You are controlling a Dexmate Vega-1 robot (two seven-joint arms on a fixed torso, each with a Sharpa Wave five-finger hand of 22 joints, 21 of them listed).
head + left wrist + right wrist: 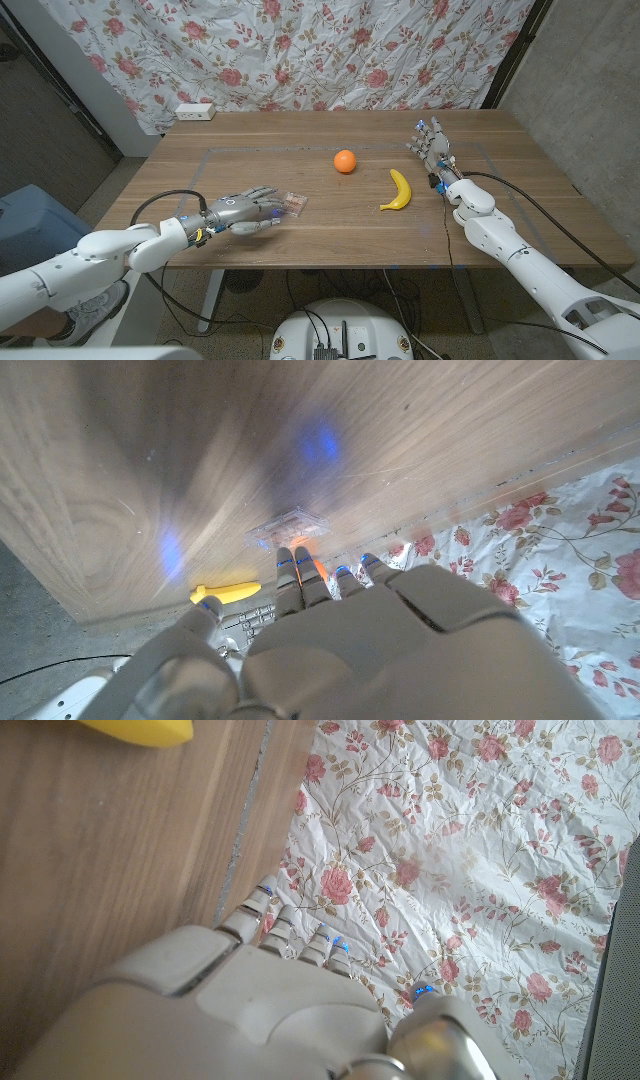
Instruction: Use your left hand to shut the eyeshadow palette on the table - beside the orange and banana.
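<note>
Left hand over the eyeshadow palette on the wooden table, right hand standing apart at the far right.

The robot's grey-and-white left hand [245,211] reaches across the brown wooden table [330,225] with its fingers [268,194] stretched out and slightly apart, their tips at or over the small clear-lidded eyeshadow palette [292,204]; whether they touch it I cannot tell, and they grip nothing. In the left wrist view the palette [288,525] lies on the wood just beyond the fingertips [287,563]. The palette sits to the left of the round orange [345,161] and the curved yellow banana [398,191], nearer the table's front edge. The white right hand [432,146] stands upright near the table's right side, beside the banana, fingers extended and apart, holding nothing. A rose-printed white cloth [330,50] hangs behind the table, and a white power strip [195,112] lies at its far left corner.
</note>
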